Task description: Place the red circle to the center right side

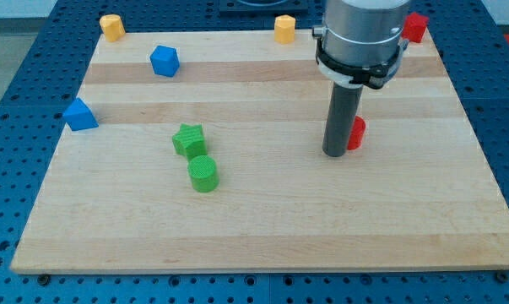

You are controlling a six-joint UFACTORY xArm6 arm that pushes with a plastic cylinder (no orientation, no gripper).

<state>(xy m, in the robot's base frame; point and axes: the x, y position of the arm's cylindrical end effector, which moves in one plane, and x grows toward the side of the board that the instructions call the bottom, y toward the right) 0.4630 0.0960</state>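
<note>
Nearest the frame's bottom edge: pale wooden board surface point(262, 228) on a blue perforated base point(18, 101).

Left of centre: green plastic cylinder block point(203, 173), upright, round face up. Just above it, touching or nearly so, the green plastic star-shaped block point(189, 139).

Right of centre: my tip point(338, 154), the lower end of the dark rod, is down on the surface. My end effector is just this rod, with nothing on it that opens or closes, so there is no grasp state to report. The red plastic circle block point(356, 133) sits directly on the tip's right side, touching or all but touching the rod; the rod hides its left part. It lies right of the board's centre, roughly mid-height, well short of the right edge.

Left edge, mid-height: blue plastic wedge-like block point(80, 114), overhanging the board edge.

Upper left: blue plastic block with faceted sides point(165, 61).

Top edge: yellow plastic block point(111, 26) at the upper left corner, second yellow plastic block point(284, 29) at upper centre, shapes unclear. Upper right corner: another red plastic block point(416, 27), partly hidden behind my grey arm housing point(361, 38).
</note>
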